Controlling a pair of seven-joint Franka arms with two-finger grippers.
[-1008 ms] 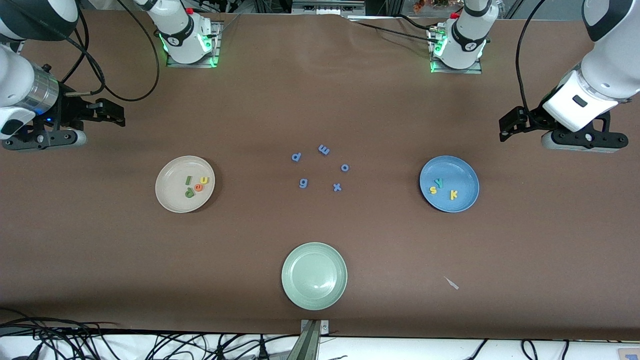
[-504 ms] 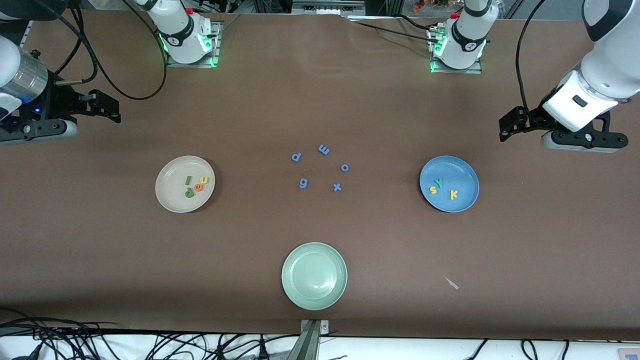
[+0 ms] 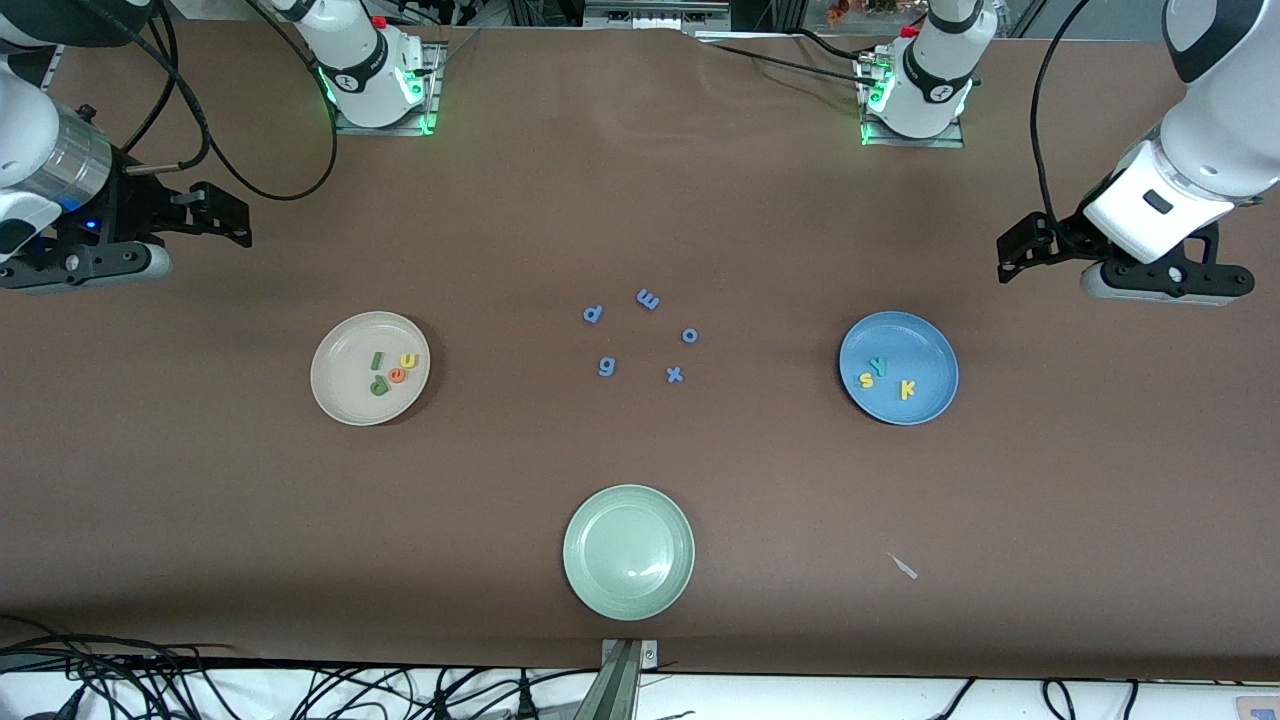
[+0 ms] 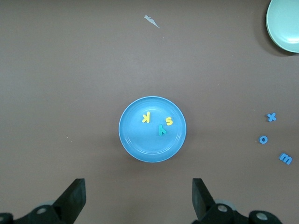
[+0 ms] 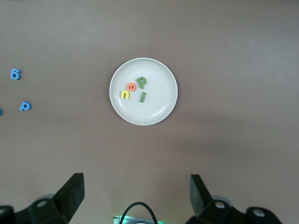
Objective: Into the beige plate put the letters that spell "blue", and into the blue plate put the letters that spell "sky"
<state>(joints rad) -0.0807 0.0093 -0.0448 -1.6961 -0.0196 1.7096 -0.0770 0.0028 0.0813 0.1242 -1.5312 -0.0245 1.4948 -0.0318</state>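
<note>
The beige plate (image 3: pixel 345 390) lies toward the right arm's end and holds the green l (image 3: pixel 376 361), green b (image 3: pixel 379 384), orange e (image 3: pixel 397 375) and yellow u (image 3: pixel 409 361). The blue plate (image 3: pixel 925 350) lies toward the left arm's end and holds the s (image 3: pixel 866 380), y (image 3: pixel 879 366) and k (image 3: pixel 907 389). My right gripper (image 3: pixel 85 272) hangs open and empty high above the table, off to the side of the beige plate (image 5: pixel 159 109). My left gripper (image 3: pixel 1165 285) hangs open and empty, likewise off to the side of the blue plate (image 4: pixel 140 142).
Blue-purple letters p (image 3: pixel 592 314), m (image 3: pixel 648 299), o (image 3: pixel 689 335), g (image 3: pixel 606 367) and x (image 3: pixel 675 375) lie mid-table between the plates. A pale green plate (image 3: pixel 628 550) sits nearer the front camera. A small white scrap (image 3: pixel 904 567) lies beside it, toward the left arm's end.
My right gripper rose a little and shifted slightly sideways. The left gripper barely moved. Plates and letters have not moved.
</note>
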